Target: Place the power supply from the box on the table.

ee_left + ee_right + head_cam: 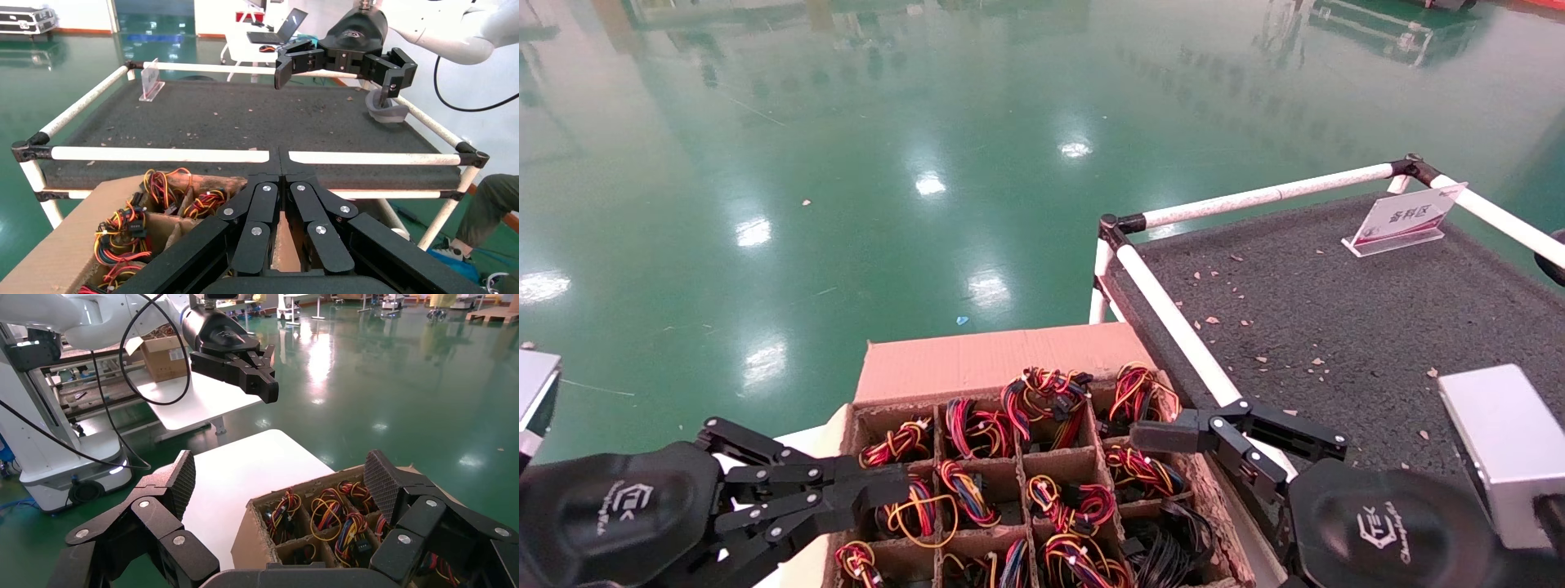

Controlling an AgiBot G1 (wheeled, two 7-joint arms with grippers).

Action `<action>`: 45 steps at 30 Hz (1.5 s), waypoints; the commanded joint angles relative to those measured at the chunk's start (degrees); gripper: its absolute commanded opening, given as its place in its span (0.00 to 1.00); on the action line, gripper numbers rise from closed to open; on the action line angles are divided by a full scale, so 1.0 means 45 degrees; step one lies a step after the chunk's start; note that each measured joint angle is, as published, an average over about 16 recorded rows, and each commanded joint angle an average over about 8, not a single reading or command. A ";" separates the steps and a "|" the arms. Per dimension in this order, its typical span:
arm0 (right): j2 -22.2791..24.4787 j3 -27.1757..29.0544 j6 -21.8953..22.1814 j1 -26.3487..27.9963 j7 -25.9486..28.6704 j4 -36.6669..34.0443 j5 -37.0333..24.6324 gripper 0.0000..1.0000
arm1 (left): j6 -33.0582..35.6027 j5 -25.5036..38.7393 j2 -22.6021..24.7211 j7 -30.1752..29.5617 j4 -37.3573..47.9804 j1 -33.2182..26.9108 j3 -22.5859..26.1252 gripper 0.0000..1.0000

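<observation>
Head view: box cells hide power supplies under wires; left fingers pressed together, right fingers spread.

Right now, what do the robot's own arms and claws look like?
Both claws, left and right, are matte black linkages with silver rivets, on rounded black housings bearing a white logo. The fingertip pads are ribbed. The arms are white, trailing black cables.
</observation>
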 commanded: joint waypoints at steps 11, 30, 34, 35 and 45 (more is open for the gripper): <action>0.0000 0.0000 0.0000 0.0000 0.0000 0.0000 0.0000 1.00 | 0.0000 0.0000 0.0000 0.0000 0.0000 0.0000 0.0000 1.00; -0.1770 -0.1037 0.0269 0.1344 -0.0068 -0.0824 -0.1424 1.00 | 0.0000 0.0000 0.0000 0.0000 0.0000 0.0000 0.0000 1.00; -0.2893 -0.1823 0.0164 0.2461 -0.0262 -0.2192 -0.2620 1.00 | 0.0000 0.0000 0.0000 0.0000 0.0000 0.0000 0.0000 1.00; -0.3120 -0.1984 0.0131 0.2707 -0.0348 -0.2576 -0.2889 1.00 | 0.0000 0.0000 0.0000 0.0000 0.0000 0.0000 0.0000 1.00; -0.4387 -0.2826 -0.0312 0.4453 -0.1739 -0.6071 -0.4496 1.00 | 0.0000 0.0000 0.0000 0.0000 0.0000 0.0000 0.0000 1.00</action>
